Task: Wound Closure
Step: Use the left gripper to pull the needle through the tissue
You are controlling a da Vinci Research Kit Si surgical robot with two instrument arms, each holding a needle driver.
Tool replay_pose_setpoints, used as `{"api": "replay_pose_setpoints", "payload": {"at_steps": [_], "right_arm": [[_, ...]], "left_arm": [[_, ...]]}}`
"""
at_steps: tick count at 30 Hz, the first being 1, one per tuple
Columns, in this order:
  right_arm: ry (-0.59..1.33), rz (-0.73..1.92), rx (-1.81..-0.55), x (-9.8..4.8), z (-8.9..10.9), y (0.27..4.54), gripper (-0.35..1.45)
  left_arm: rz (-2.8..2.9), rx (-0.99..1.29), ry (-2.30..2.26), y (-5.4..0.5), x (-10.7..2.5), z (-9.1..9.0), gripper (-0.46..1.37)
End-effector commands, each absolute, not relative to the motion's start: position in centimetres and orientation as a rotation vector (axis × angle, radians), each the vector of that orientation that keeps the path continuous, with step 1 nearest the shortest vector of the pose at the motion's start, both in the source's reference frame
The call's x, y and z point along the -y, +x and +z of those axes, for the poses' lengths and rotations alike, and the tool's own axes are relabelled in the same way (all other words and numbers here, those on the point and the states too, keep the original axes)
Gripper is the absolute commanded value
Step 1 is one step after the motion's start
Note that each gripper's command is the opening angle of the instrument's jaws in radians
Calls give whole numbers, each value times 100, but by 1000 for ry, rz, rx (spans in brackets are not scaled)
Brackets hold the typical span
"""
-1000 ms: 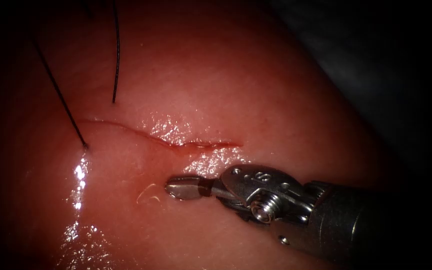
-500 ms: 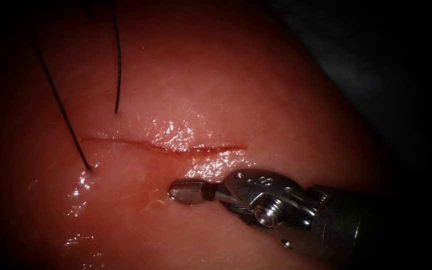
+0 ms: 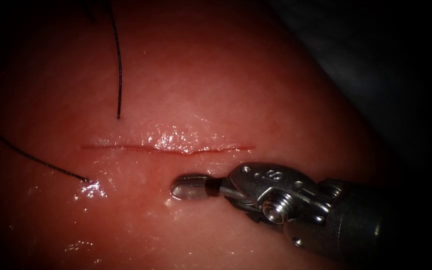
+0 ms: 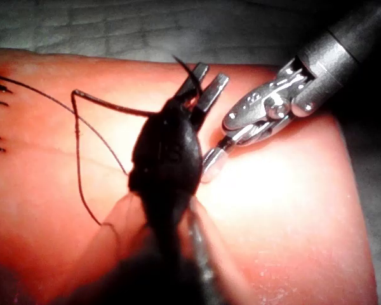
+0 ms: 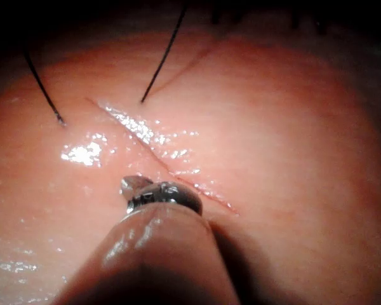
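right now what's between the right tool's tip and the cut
In the endoscope view, bare wet tissue separates the right tool from the cut; no thread crosses it.

Right tool showing rounded silver fingers, stamped steel wrist with bright pivot screw, dark grey shaft, left tool appearing as a dark silhouette.

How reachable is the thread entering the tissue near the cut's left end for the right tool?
Probably reachable, yes: the right tool, shut and empty, rests on the tissue beside the cut, with just bare tissue between it and that thread.
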State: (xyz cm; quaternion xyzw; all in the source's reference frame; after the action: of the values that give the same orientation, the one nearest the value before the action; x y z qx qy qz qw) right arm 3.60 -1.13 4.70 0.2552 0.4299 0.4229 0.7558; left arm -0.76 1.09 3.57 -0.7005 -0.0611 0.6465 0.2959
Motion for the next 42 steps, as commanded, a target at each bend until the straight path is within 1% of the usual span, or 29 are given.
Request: {"api": "replay_pose_setpoints", "payload": {"at_steps": [1, 5, 7, 8, 9, 12, 13, 15, 17, 20, 31, 35, 42], "right_arm": [[556, 927, -939, 112, 468, 361, -10], [555, 938, -959, 110, 462, 367, 3], [554, 942, -964, 109, 461, 370, 19], [554, 943, -964, 109, 460, 372, 31], [552, 945, -963, 110, 460, 375, 46], [521, 902, -973, 111, 459, 382, 69], [517, 897, -974, 111, 459, 383, 71], [505, 885, -977, 112, 459, 387, 82], [490, 868, -986, 113, 458, 393, 95], [474, 852, -995, 113, 457, 399, 105], [427, 760, -1016, 115, 455, 427, 106], [423, 704, -1030, 114, 453, 441, 97], [432, 640, -1049, 115, 450, 466, 88]], "left_arm": [[1725, 162, -1866, -77, -105, 361, -35], [1740, 158, -1863, -81, -90, 374, -35], [1754, 163, -1857, -82, -84, 380, -35], [1760, 168, -1853, -84, -81, 383, -35], [1771, 170, -1848, -86, -75, 389, -35], [1779, 174, -1839, -90, -63, 401, -35], [1783, 175, -1838, -91, -62, 402, -35], [1785, 173, -1838, -92, -56, 408, -35], [1782, 174, -1839, -91, -54, 412, -35], [1779, 179, -1839, -90, -54, 416, -35], [1783, 172, -1825, -82, -65, 426, -35], [1786, 166, -1818, -79, -70, 430, -35], [1781, 172, -1810, -79, -75, 430, -35]]}}
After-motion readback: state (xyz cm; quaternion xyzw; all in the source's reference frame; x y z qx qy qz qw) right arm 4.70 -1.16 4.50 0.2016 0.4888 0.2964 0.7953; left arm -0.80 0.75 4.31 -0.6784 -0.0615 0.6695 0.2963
